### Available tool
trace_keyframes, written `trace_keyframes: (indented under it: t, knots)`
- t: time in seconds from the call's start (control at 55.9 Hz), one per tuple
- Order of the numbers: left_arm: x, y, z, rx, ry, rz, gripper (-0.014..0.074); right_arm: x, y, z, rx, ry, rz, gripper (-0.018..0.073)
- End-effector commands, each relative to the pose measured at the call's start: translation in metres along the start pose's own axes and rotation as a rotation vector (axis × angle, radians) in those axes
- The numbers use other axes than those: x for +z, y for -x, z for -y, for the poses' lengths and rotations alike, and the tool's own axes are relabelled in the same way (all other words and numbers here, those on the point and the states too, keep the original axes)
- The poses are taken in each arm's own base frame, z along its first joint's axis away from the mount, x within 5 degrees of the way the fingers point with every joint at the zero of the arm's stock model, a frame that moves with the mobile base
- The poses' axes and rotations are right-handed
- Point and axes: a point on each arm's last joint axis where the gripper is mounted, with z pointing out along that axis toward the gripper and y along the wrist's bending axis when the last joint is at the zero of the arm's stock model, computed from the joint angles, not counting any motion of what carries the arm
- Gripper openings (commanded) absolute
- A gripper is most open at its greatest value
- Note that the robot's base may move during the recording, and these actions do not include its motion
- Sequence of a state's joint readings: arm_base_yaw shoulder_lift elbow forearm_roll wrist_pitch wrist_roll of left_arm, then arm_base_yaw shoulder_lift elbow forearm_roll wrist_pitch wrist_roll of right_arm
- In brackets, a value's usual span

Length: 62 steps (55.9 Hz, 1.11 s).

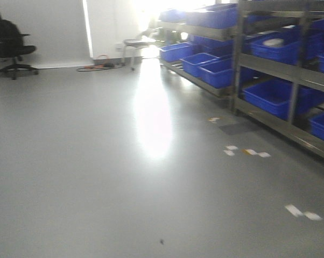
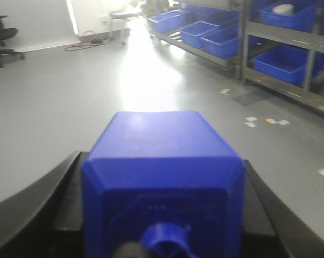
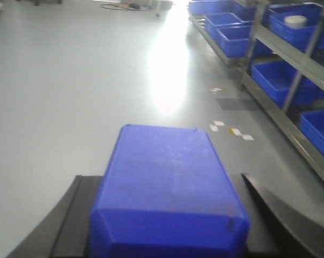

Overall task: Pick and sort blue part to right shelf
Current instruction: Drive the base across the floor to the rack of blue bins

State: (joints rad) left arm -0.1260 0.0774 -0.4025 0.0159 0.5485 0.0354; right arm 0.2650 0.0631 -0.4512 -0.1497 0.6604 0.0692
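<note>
Blue plastic block-shaped part point(image 2: 162, 161) sits clamped in the left jaws, another blue block point(image 3: 167, 183) in the right jaws; the robot should roll smoothly toward the grey metal shelf point(image 1: 264, 65).

A glossy grey floor point(image 1: 70, 177) fills most of the exterior view. A white wall point(image 1: 49, 32) closes the far end. A black swivel office chair point(image 1: 8, 45) stands at far left against it. Strong light enters from a bright opening point(image 1: 151, 8) and forms a long glare patch point(image 1: 154, 118) on the floor. A grey metal shelving rack point(image 1: 238, 54) lines the right side and carries blue plastic bins point(image 1: 267, 97). White tape marks point(image 1: 248, 152) lie on the floor near the rack.
</note>
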Motion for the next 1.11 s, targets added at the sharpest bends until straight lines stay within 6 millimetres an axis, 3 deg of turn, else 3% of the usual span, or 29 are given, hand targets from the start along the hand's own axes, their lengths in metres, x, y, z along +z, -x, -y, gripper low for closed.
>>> trace_keyframes:
  t: [0.0,1.091]
  knots:
    - [-0.0019,0.0169,-0.0007,-0.007,0.003,0.103,0.0376,-0.0019,0.0154,0.0005,-0.015,-0.004,0.098,0.0209]
    - [-0.0019,0.0169,-0.0007,-0.007,0.003,0.103,0.0376,-0.0019,0.0154,0.0005,-0.015,-0.004,0.098,0.0209]
